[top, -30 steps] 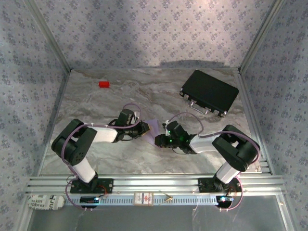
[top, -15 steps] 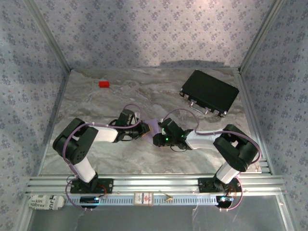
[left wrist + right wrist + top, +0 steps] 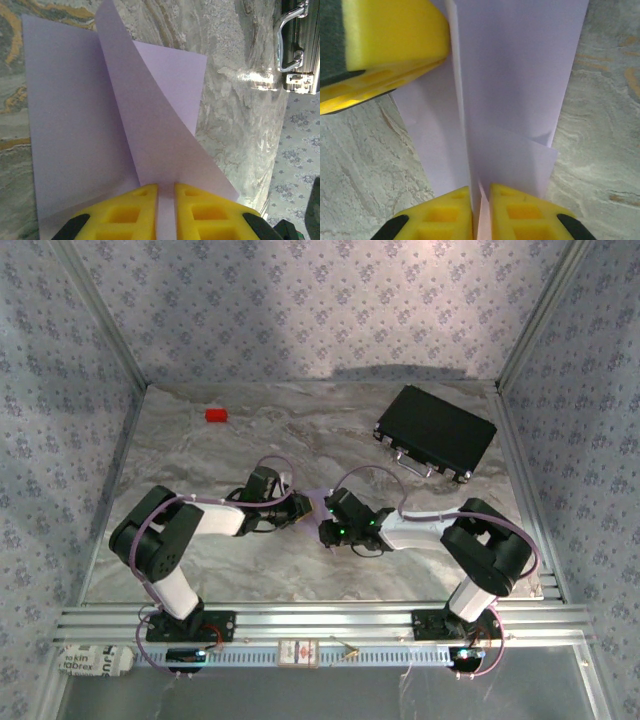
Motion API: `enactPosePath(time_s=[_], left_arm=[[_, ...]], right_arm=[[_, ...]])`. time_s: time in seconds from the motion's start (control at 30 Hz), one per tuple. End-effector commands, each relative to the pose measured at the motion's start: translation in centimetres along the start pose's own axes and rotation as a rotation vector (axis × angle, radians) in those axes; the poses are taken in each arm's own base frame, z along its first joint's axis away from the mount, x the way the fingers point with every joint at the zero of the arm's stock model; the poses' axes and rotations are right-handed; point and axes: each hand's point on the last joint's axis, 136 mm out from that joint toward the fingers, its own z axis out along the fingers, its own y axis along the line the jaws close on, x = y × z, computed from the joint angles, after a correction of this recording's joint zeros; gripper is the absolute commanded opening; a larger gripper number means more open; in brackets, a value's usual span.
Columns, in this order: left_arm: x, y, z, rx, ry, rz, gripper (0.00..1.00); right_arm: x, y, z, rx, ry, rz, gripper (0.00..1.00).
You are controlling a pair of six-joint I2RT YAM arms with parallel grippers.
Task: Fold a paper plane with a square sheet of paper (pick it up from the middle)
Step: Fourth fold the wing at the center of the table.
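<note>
Count: one pale lilac square sheet of thin paper (image 3: 318, 500); one small red block (image 3: 215, 415); one black rectangular case (image 3: 436, 430); two arms, one gripper each.

Containers: the case is the only one; it lies flat and closed at about 1 o'clock on the grey marbled bench (image 3: 200, 460), its metal handle (image 3: 287, 35) on the near side; contents cannot be told. The red block sits alone at about 10 o'clock, well apart from everything else.

Task item: the sheet is near the bench centre, between the two grippers; it is partly folded, with a raised ridge along its middle and flaps lying on the bench to either side.

Left gripper (image 3: 303, 508): comes at the sheet from 9 o'clock; in the left wrist view its yellow fingers (image 3: 125, 210) are pressed nearly together, pinching the ridge of the sheet (image 3: 75, 110).

Right gripper (image 3: 325, 527): comes in from 4 o'clock; in the right wrist view its tips (image 3: 480, 189) are likewise drawn close, nipping the upright crease of the sheet (image 3: 520, 75); one of the left gripper's yellow fingers (image 3: 390, 35) shows at 11 o'clock, touching the far end of the paper.
</note>
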Motion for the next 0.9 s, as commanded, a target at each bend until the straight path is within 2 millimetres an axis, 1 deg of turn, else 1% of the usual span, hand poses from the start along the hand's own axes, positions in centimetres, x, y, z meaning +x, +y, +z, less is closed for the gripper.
enactPosePath(time_s=[0.0, 0.07, 0.13, 0.2, 0.43, 0.53, 0.67, 0.87], left_arm=[[-0.5, -2.0, -1.0, 0.051, -0.024, 0.047, 0.17], [-0.6, -2.0, -1.2, 0.048, -0.034, 0.049, 0.17], [-0.7, -2.0, -1.3, 0.047, -0.042, 0.05, 0.17], [-0.7, -2.1, -1.3, 0.049, -0.043, 0.05, 0.17], [-0.6, -2.4, -1.3, 0.059, -0.037, 0.051, 0.16], [-0.4, -2.7, -1.3, 0.072, -0.029, 0.06, 0.15], [-0.2, -3.5, -1.1, 0.105, -0.008, 0.085, 0.13], [-0.3, -4.2, -0.1, 0.134, 0.016, 0.103, 0.11]], right_arm=[[0.2, -0.1, -0.2, -0.053, -0.02, 0.027, 0.13], [0.1, 0.1, -0.4, -0.108, -0.034, 0.052, 0.11], [0.1, -0.1, -0.6, -0.153, -0.047, 0.082, 0.1], [0.1, 0.1, -0.8, -0.202, -0.049, 0.087, 0.1], [0.3, -0.1, -0.7, -0.292, -0.035, 0.139, 0.09], [0.6, -0.4, -0.3, -0.3, -0.015, 0.153, 0.09], [0.8, -0.5, 0.0, -0.319, 0.005, 0.17, 0.09], [0.6, -0.6, 0.1, -0.34, 0.017, 0.196, 0.09]])
